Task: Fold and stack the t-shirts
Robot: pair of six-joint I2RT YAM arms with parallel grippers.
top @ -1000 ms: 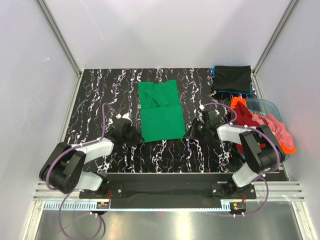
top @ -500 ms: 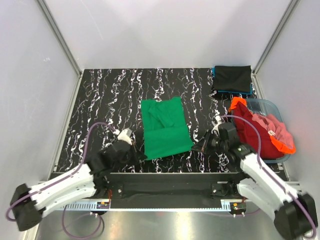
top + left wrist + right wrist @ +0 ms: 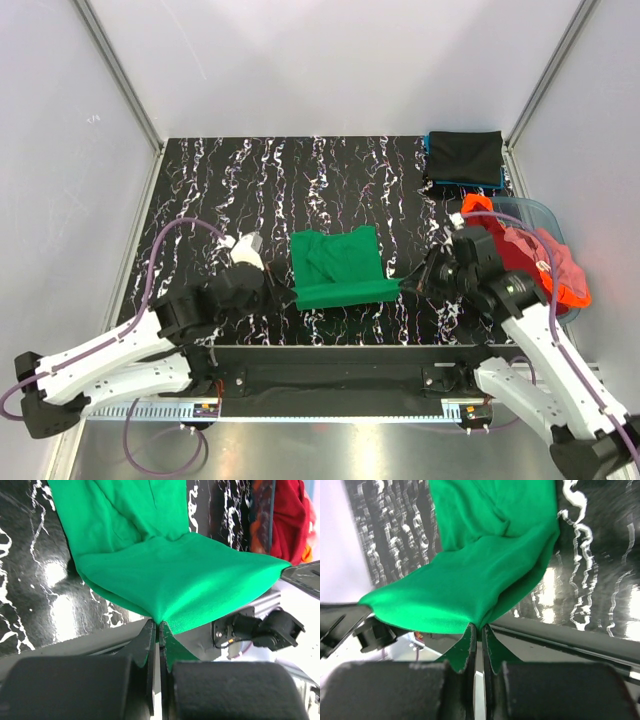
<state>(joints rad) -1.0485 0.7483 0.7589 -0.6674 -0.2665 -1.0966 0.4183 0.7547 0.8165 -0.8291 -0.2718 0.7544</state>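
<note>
A bright green t-shirt point(image 3: 340, 268) lies on the marbled black table near the front, its near edge raised off the surface. My left gripper point(image 3: 288, 296) is shut on the shirt's near left corner, and the cloth point(image 3: 170, 575) fans out from the gripper's tips point(image 3: 160, 626). My right gripper point(image 3: 406, 287) is shut on the near right corner, where the green cloth point(image 3: 485, 580) is pinched between its tips point(image 3: 481, 626). A folded black t-shirt point(image 3: 463, 155) rests on a blue one at the back right corner.
A clear plastic tub point(image 3: 537, 212) at the right edge holds crumpled red point(image 3: 515, 262) and orange point(image 3: 572, 292) shirts; the red one point(image 3: 290, 515) shows in the left wrist view. Grey walls enclose the table. A black rail point(image 3: 340, 365) runs along the front edge.
Both grippers have pulled the green shirt toward the front edge and a little right, then raised its near edge, so it looks shorter. Both arms have swung outward and back.
</note>
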